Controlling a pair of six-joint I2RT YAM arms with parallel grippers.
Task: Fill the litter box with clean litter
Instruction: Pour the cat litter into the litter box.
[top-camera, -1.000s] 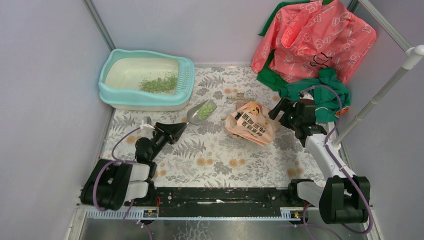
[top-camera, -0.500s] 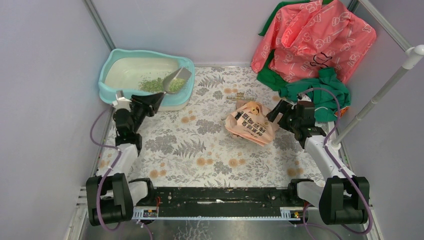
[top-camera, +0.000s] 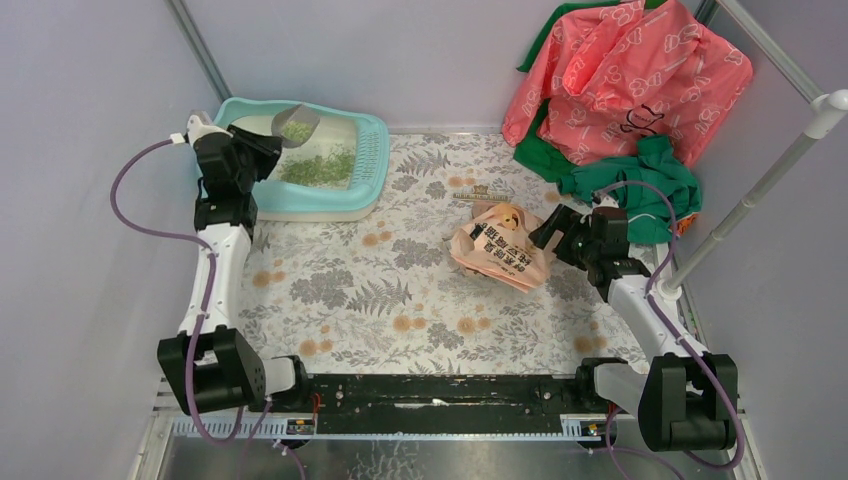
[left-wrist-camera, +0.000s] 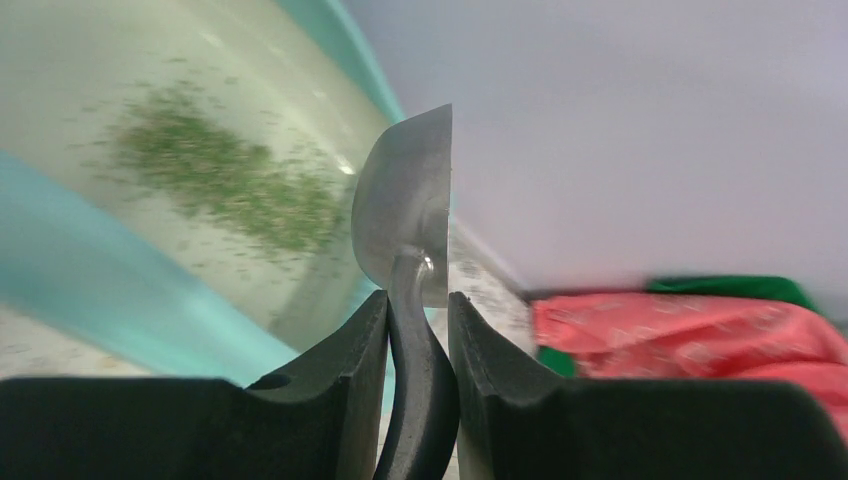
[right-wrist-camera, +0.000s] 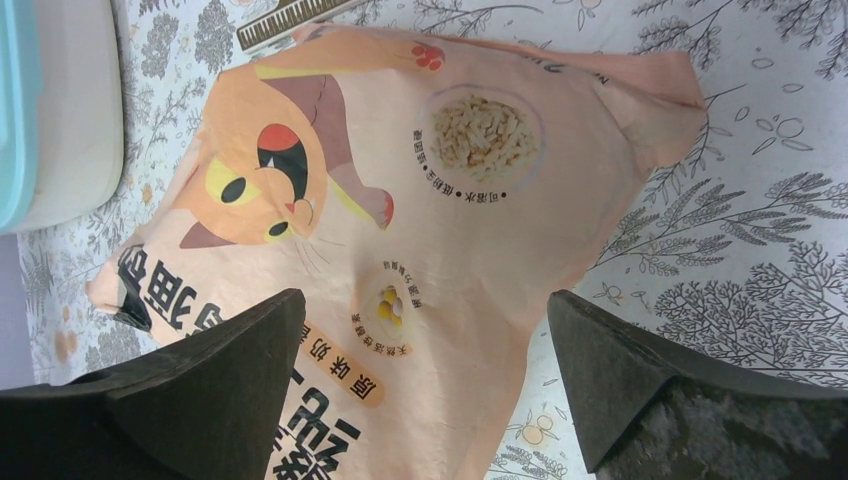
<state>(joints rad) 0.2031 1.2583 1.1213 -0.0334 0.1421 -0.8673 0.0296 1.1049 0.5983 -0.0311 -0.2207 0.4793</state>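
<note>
Fingers (left-wrist-camera: 345, 370) of the left gripper (top-camera: 262, 147) clenched on the dark handle of the grey scoop (top-camera: 298, 125), bowl out ahead of them toward the upper right in the top view. Held over the upper-left part of the litter box (top-camera: 375, 150), above its cream inside, with some green granules showing in the bowl. Heap of clean litter (top-camera: 318, 168) lying in the box just lower right of the bowl; in the left wrist view, left of the bowl and about level with it. Long axis of the box running left to right across the frame's upper left, scoop axis crossing it at a slant. Probably calls for a roll of the wrist to tip the load onto the heap. Left arm right at the box; right gripper (top-camera: 555, 225) well apart at mid right, spread wide over the pink-orange bag (right-wrist-camera: 440, 200), gripping nothing.
</note>
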